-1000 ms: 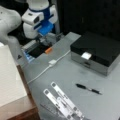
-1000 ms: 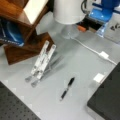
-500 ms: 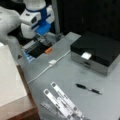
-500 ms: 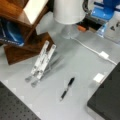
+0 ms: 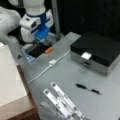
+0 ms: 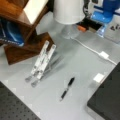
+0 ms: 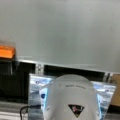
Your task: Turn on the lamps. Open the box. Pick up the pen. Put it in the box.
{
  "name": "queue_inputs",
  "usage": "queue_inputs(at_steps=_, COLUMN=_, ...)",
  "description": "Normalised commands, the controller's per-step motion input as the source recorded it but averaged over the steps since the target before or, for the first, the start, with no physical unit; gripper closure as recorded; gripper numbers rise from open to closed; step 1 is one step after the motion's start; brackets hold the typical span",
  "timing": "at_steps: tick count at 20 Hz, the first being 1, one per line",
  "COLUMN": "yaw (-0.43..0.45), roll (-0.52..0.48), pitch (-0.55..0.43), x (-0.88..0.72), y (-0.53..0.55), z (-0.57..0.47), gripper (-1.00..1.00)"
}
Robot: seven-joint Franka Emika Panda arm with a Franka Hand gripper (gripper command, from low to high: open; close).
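Note:
The box (image 5: pixel 100 51) stands closed at a front view's right, black lid down, with a white label (image 5: pixel 86 55) on its front; its corner (image 6: pixel 107 100) also shows. The pen (image 5: pixel 88 89) (image 6: pixel 67 88) lies loose on the grey table, apart from the box. A white lamp (image 6: pixel 68 12) stands at a front view's top; I cannot tell if it is lit. My blue-and-white gripper (image 5: pixel 42 35) (image 6: pixel 107 12) hovers at the table's far end, high above a dark gap near an orange block (image 5: pixel 48 50) (image 6: pixel 81 28) (image 7: pixel 6 52). It holds nothing that I can see.
A white cable with an inline switch (image 5: pixel 52 62) (image 6: pixel 103 55) crosses the table. A folding laptop stand stands near the pen. A wooden shelf (image 6: pixel 17 30) stands beside it, and a white-topped wooden block (image 5: pixel 10 87) sits at a front view's left.
The gripper has sunk slightly toward the dark gap. The pen, box and laptop stand have not moved.

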Motion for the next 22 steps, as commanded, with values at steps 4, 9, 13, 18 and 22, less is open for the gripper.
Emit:
queue_inputs(at_steps=4, yaw=-0.07, roll=0.073, pitch=-0.09, x=-0.07, y=0.15, z=-0.15, gripper=-1.0)
queue_inputs(at_steps=9, yaw=-0.081, roll=0.08, pitch=-0.097, x=-0.05, y=0.18, z=-0.14, gripper=1.0)
queue_inputs(at_steps=13, yaw=-0.069, roll=0.055, pitch=-0.1, x=-0.06, y=0.16, z=-0.12, gripper=1.0)
queue_inputs(at_steps=18, yaw=-0.069, roll=-0.008, pitch=-0.093, x=-0.06, y=0.13, z=-0.11, gripper=1.0)
queue_inputs(at_steps=22, yaw=-0.052, roll=-0.038, pitch=-0.084, x=-0.08, y=0.09, z=-0.12, gripper=1.0)
